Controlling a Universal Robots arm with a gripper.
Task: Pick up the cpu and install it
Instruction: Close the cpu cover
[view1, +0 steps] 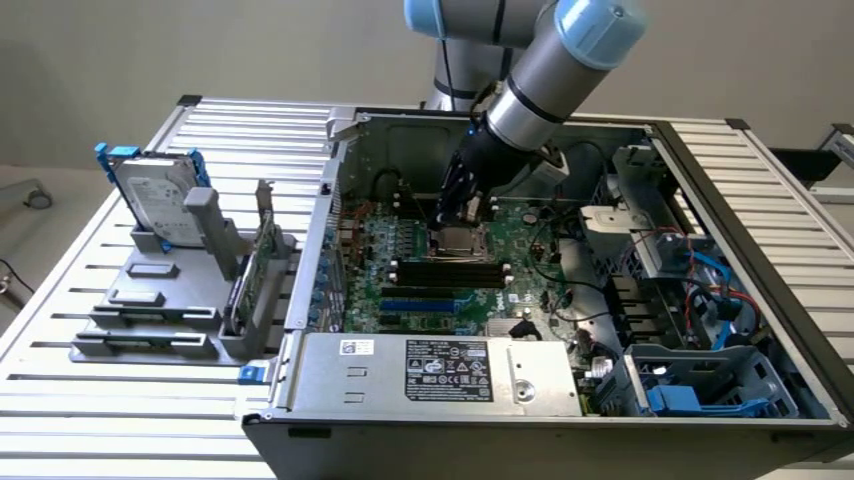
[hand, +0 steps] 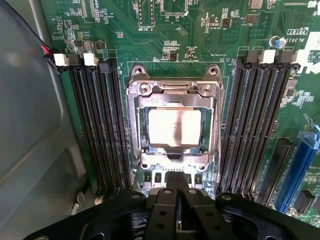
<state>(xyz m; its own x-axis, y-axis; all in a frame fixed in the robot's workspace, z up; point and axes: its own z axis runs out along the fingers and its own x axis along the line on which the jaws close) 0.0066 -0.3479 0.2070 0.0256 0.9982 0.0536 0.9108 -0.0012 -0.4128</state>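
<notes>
The cpu (hand: 175, 127), a small square chip with a shiny silver top, lies flat inside the metal-rimmed socket frame (hand: 139, 131) on the green motherboard (hand: 210, 35). My gripper (hand: 176, 192) hovers just above the socket's edge, its two black fingers pressed together and shut with nothing between them. In the exterior view the gripper (view1: 463, 214) reaches down into the open computer case (view1: 721, 170), right over the socket (view1: 461, 240) in the middle of the board.
Black memory slots (hand: 95, 125) (hand: 252, 120) flank the socket on both sides. A blue slot (hand: 297, 165) lies farther out. Outside the case, a silver hard drive with blue brackets (view1: 150, 190) stands in a grey holder (view1: 160, 300). A power supply (view1: 441, 372) fills the case's near wall.
</notes>
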